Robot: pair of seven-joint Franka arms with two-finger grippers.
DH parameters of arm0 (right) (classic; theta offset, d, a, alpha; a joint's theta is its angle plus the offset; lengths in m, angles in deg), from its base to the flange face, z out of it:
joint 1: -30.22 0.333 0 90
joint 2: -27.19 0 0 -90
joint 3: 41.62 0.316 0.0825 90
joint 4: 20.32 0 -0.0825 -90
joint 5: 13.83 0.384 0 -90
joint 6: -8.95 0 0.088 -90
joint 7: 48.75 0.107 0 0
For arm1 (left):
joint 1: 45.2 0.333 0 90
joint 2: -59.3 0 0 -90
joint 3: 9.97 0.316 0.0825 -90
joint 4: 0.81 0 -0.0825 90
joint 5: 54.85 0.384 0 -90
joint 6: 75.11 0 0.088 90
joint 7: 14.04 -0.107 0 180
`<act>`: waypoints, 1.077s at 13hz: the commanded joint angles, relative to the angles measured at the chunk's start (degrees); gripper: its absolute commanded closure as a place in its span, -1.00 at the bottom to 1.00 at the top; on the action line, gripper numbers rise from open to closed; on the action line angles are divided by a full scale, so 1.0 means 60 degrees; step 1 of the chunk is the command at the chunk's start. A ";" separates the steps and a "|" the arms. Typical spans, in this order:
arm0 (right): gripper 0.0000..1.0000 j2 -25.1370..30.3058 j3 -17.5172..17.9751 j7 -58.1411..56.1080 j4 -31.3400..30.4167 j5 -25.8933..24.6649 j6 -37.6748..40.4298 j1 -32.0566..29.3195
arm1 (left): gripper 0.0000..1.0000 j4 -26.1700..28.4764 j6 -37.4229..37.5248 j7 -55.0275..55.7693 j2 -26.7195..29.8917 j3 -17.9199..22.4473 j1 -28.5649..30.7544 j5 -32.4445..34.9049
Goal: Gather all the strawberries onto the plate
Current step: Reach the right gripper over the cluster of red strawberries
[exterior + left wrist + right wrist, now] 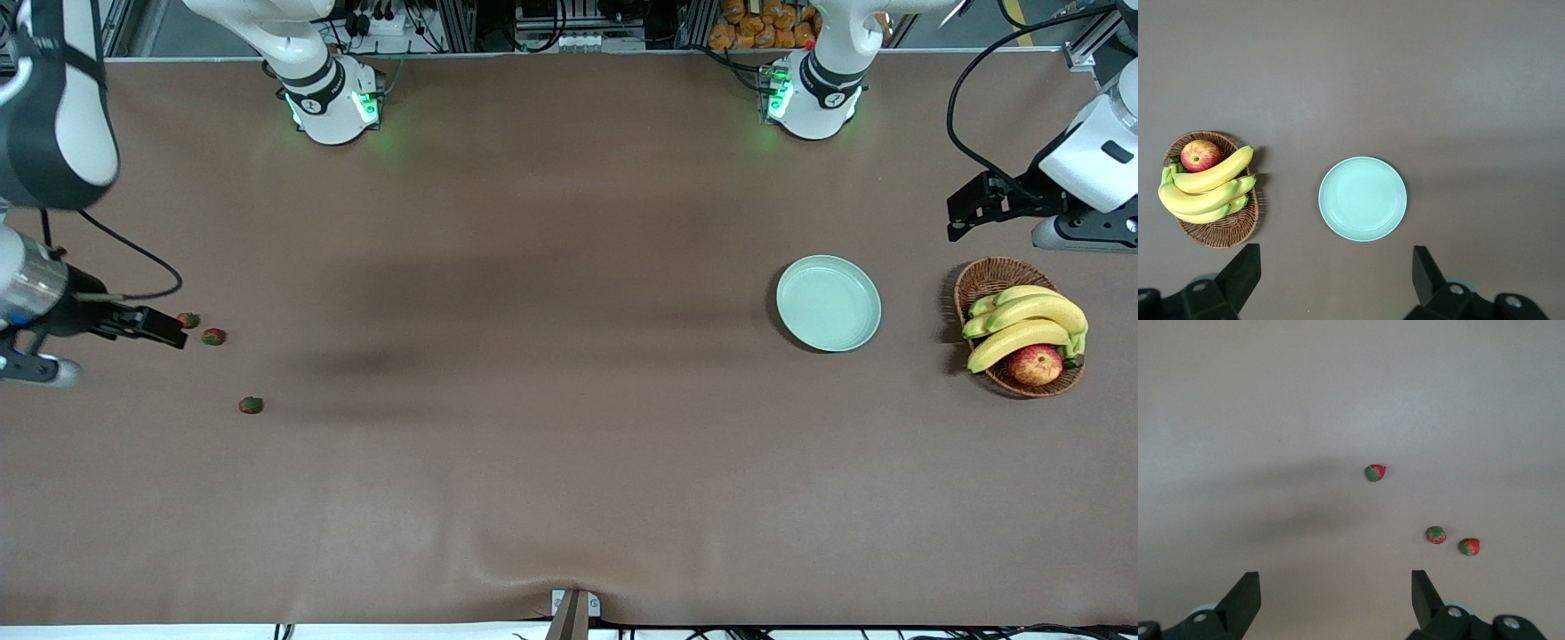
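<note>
Three strawberries lie on the brown table at the right arm's end: two close together (188,320) (213,336) and one (251,405) nearer the front camera. In the right wrist view the pair (1436,535) (1469,547) and the lone one (1375,473) all show. My right gripper (151,327) (1336,587) is open and empty, up over the table beside the pair. The mint-green plate (829,303) (1363,199) sits empty toward the left arm's end. My left gripper (973,206) (1336,267) is open and empty, high over the table near the plate and basket.
A brown wicker basket (978,280) (1218,233) holding bananas (1022,324) and a red-yellow apple (1036,364) stands beside the plate at the left arm's end. A wide stretch of bare table lies between the strawberries and the plate.
</note>
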 commanded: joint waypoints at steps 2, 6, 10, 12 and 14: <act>-1.00 -0.0520 0.0115 -0.0308 0.0200 -0.0161 0.0194 -0.0175 | -1.00 -0.0135 0.0128 0.0010 0.0022 -0.0039 0.0056 0.0042; -1.00 -0.0959 0.0100 -0.0294 0.0215 -0.0234 0.0458 -0.0204 | -1.00 -0.0091 0.0128 -0.0005 0.0008 -0.0039 0.0143 -0.0308; -1.00 -0.1909 0.0115 -0.0323 0.0244 -0.0176 0.0210 -0.0790 | -1.00 -0.0091 0.0128 0.0010 0.0008 -0.0025 0.0143 -0.0309; -1.00 -0.2350 0.0115 -0.0323 0.0244 -0.0190 -0.0053 -0.0674 | -1.00 -0.0091 0.0128 0.0010 0.0008 -0.0025 0.0158 -0.0309; -1.00 -0.2673 0.0130 -0.0308 0.0244 -0.0161 -0.0113 -0.0659 | -1.00 -0.0091 0.0128 0.0010 0.0008 -0.0039 0.0158 -0.0309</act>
